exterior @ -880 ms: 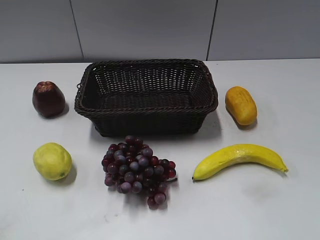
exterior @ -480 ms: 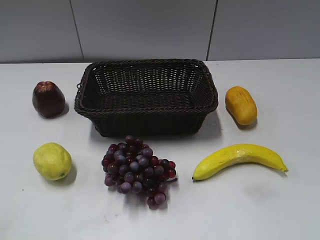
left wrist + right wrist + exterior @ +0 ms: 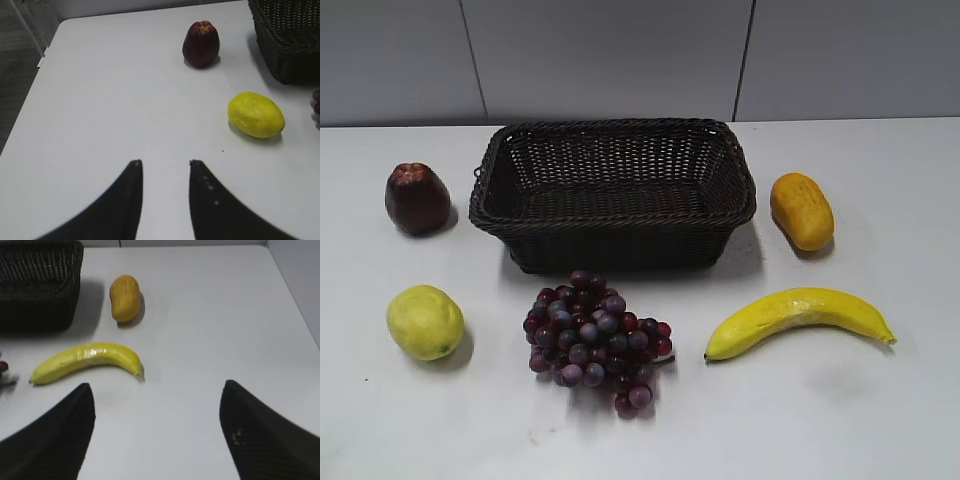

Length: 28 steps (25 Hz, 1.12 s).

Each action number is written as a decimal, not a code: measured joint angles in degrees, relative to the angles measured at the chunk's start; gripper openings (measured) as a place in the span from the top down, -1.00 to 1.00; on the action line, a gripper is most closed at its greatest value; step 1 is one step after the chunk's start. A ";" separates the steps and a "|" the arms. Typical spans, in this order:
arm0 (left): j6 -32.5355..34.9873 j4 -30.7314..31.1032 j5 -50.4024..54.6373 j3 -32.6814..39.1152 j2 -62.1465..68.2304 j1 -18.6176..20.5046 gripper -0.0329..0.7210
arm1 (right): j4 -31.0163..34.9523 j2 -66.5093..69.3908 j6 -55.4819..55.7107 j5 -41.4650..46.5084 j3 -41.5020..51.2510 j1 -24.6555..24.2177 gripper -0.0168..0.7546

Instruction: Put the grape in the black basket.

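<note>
The grape point(image 3: 595, 338), a bunch of dark red and purple berries, lies on the white table just in front of the black basket point(image 3: 613, 134), apart from it. A sliver of the grape shows at the right edge of the left wrist view point(image 3: 316, 105) and at the left edge of the right wrist view point(image 3: 3, 367). The woven basket is empty; its corner shows in the left wrist view point(image 3: 287, 35) and in the right wrist view point(image 3: 37, 285). My left gripper point(image 3: 165, 162) is open and empty above bare table. My right gripper point(image 3: 156, 385) is wide open and empty. Neither gripper appears in the exterior view.
A dark red apple-like fruit point(image 3: 416, 197) sits left of the basket, a yellow-green lemon-like fruit point(image 3: 424, 321) left of the grape. A banana point(image 3: 796, 316) lies right of the grape, an orange fruit point(image 3: 801, 209) right of the basket. The table's left edge point(image 3: 30, 100) is near.
</note>
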 joint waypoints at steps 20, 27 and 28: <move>0.00 0.00 0.00 0.00 0.00 0.00 0.29 | 19.32 52.86 -16.47 -24.90 -8.40 5.58 -0.74; 0.00 0.00 0.00 0.00 0.00 0.00 0.29 | 20.91 68.86 -18.09 -20.97 -17.42 20.58 -0.70; 0.00 0.00 0.00 0.00 0.00 0.00 0.29 | 21.06 70.92 -18.15 -20.93 -18.47 22.95 -0.69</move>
